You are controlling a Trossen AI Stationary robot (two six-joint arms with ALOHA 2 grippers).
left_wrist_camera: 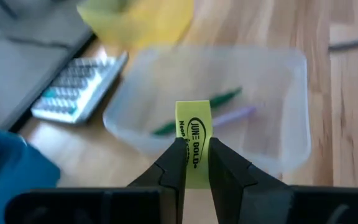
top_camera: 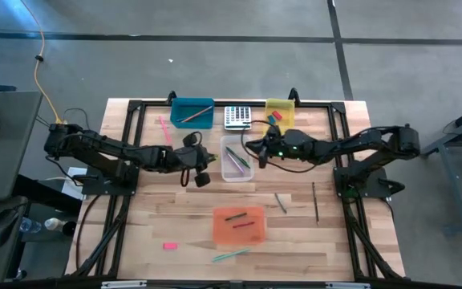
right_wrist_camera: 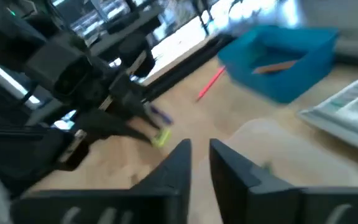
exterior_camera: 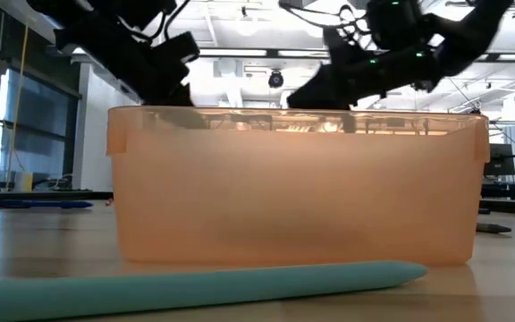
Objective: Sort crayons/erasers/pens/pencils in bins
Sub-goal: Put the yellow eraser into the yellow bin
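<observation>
Clear bin (left_wrist_camera: 278, 93) with green pen (left_wrist_camera: 197, 112)

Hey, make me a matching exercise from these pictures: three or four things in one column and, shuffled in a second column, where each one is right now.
Things:
1. yellow eraser
2. tan pencil
3. green pen
4. calculator

Places:
A. inside the clear bin
B. on the table between the teal bin and the yellow bin
C. pinched in the left gripper
D. inside the teal bin

Pairs: 1-C, 2-D, 3-A, 4-B
</observation>
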